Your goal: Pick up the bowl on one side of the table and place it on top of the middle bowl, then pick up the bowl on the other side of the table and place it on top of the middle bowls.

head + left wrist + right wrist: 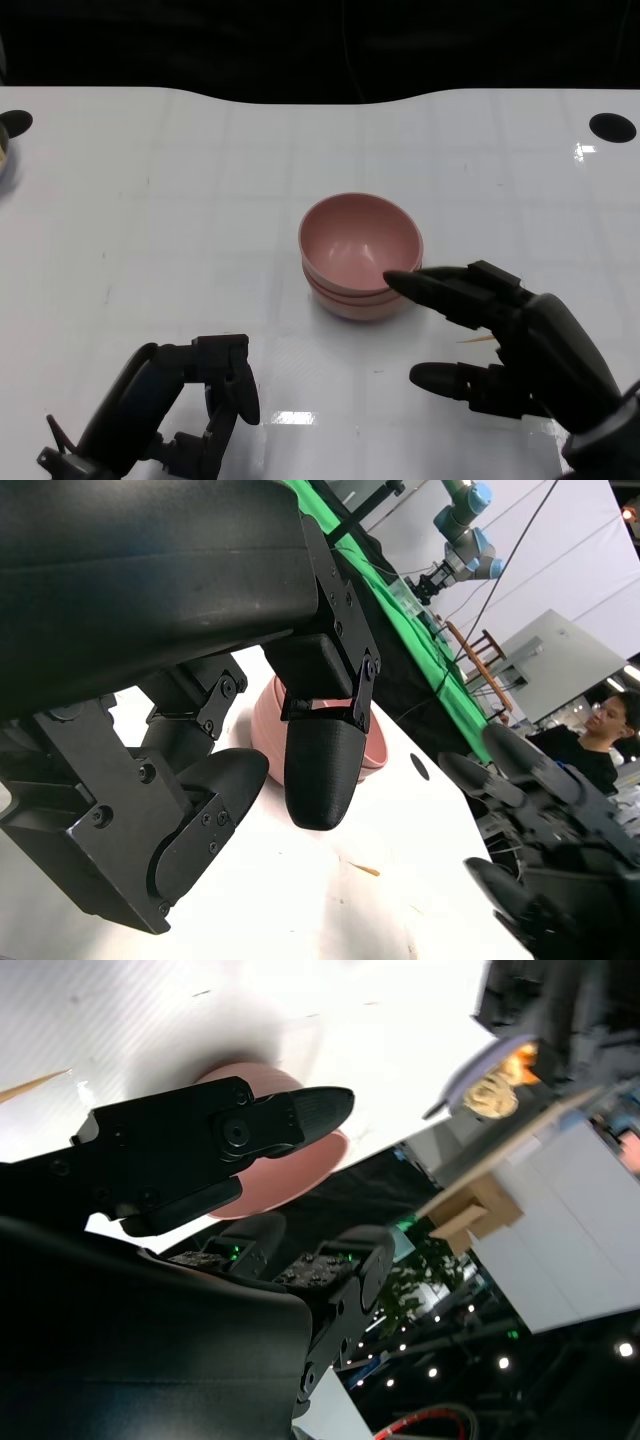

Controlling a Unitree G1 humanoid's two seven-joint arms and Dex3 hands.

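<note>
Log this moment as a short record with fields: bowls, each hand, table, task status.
bowls: stack of pink plastic bowls nested at the table's middle; rim lines suggest more than one, exact count unclear
left hand: black left hand near the table's front edge, fingers curled in, holding nothing
right hand: black right hand beside the stack, fingers spread, empty, apparently not touching it
table: white glossy table; a separate bowl partly visible at the far left edge
task status: stacking looks done
</note>
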